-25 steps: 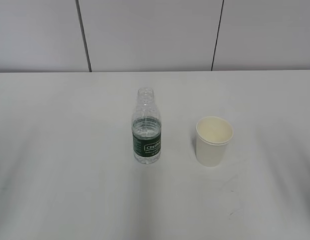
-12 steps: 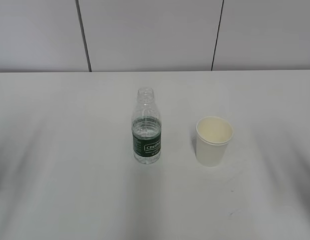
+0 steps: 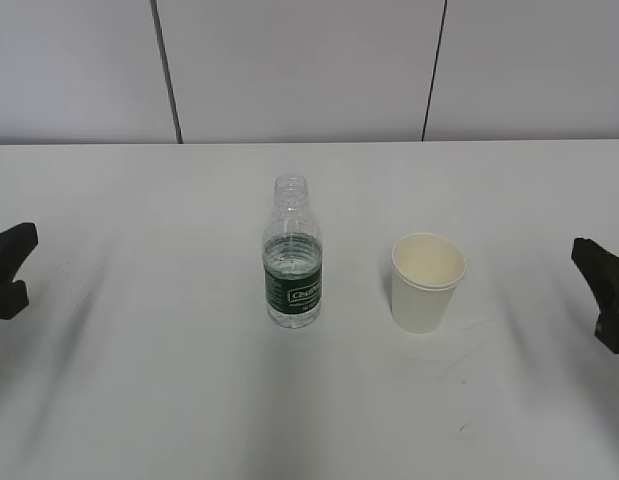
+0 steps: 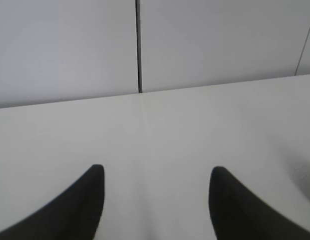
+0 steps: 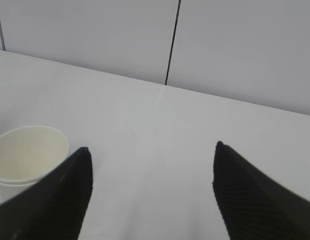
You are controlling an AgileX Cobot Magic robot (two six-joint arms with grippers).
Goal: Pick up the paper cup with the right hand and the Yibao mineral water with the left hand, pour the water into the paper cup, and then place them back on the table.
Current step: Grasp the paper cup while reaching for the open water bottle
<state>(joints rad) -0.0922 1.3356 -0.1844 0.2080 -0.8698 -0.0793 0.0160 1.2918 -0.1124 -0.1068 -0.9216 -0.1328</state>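
Observation:
The Yibao mineral water [image 3: 292, 258], a clear ribbed bottle with a dark green label and no cap, stands upright in the middle of the white table [image 3: 139, 400]. The off-white paper cup [image 3: 427, 282] stands upright to its right, apart from it. It also shows at the left edge of the right wrist view [image 5: 28, 152]. My left gripper [image 3: 11, 270] is at the left edge of the exterior view, open and empty [image 4: 157, 172]. My right gripper [image 3: 604, 292] is at the right edge, open and empty [image 5: 150, 152], with the cup to its left.
A grey panelled wall [image 3: 309, 70] with dark vertical seams rises behind the table's far edge. Faint scuff marks [image 3: 459, 365] lie on the tabletop in front of the cup.
Both grippers have come into the exterior view, the left at the left edge and the right at the right edge. The bottle and cup have not moved.

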